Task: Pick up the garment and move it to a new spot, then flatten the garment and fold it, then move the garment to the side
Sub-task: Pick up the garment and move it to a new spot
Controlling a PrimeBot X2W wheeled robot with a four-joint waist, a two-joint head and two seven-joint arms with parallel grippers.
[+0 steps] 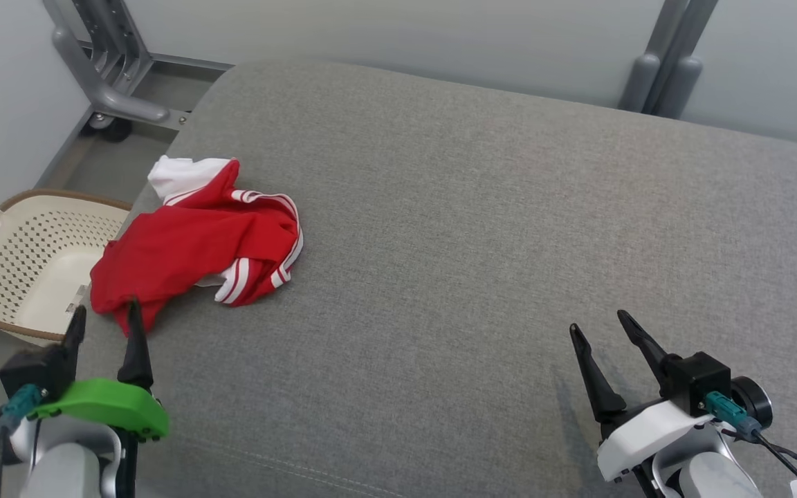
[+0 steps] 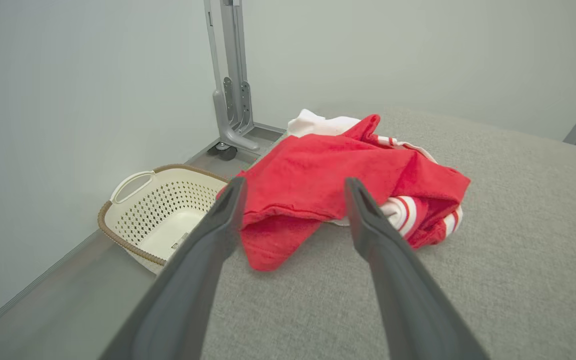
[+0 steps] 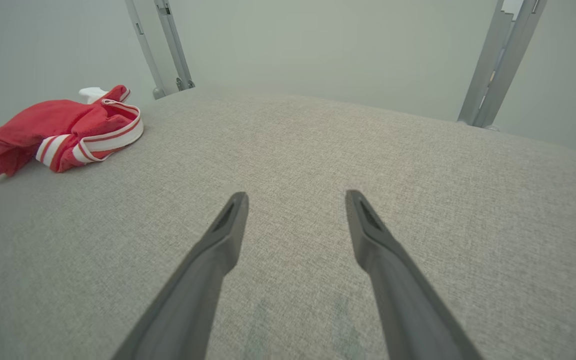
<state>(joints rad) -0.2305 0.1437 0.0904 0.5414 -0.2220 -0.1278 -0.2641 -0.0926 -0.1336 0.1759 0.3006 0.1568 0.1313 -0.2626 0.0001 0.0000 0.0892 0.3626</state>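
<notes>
A crumpled red garment (image 1: 191,242) with white stripes and a white part lies bunched at the left edge of the grey cushioned surface (image 1: 481,228). My left gripper (image 1: 106,315) is open just in front of its near corner, fingertips close to the cloth, nothing held. In the left wrist view the garment (image 2: 328,175) lies right beyond the spread fingers (image 2: 228,210). My right gripper (image 1: 600,325) is open over bare cushion at the lower right, far from the garment (image 3: 63,130), which sits at the upper left of the right wrist view.
A cream perforated laundry basket (image 1: 25,259) stands on the floor left of the cushion, beside the garment. A grey metal frame with a caster (image 1: 111,97) rises behind it, and another post (image 1: 668,62) at the back right. The cushion's middle and right are bare.
</notes>
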